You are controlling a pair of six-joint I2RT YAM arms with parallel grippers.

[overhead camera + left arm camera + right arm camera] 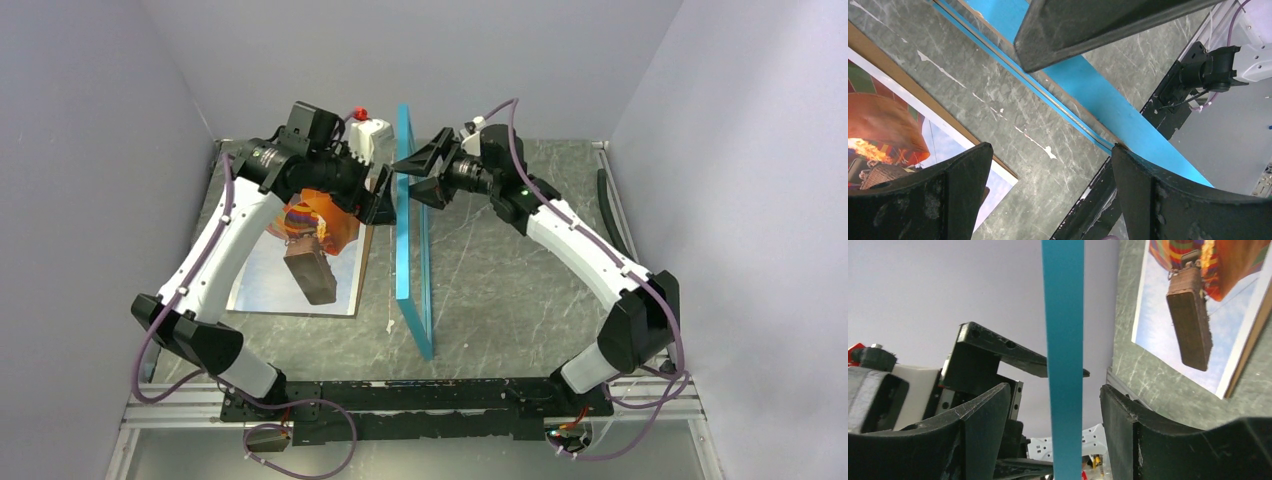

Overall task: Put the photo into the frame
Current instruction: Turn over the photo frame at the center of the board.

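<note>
- The frame [412,240] stands on edge on the desk [500,290], blue face turned sideways, near the middle between the two arms.
- The right tool [405,180] straddles its far upper end. In the right wrist view the jaws are apart, with a gap on each side of the blue strip, so we judge nothing grips the frame.
- The left tool [383,202] is wide apart just beside the frame's left face and holds nothing. We cannot tell whether a finger touches the frame.
- The photo [290,275] lies face up on a brown board [364,265], flat on the desk just left of the frame and partly under the left arm.
- As we read it, the step in hand is laying the frame down so it can take the photo. A frame balanced on edge could topple either way.
- We should close the right tool gently on the top edge before moving anything, then lower the frame to the right, away from the photo.
- We should keep the left tool clear of the print while we tip, using it only as a stop against the left face.
- We should set the frame down slowly, because the pane will not forgive a drop.
</note>
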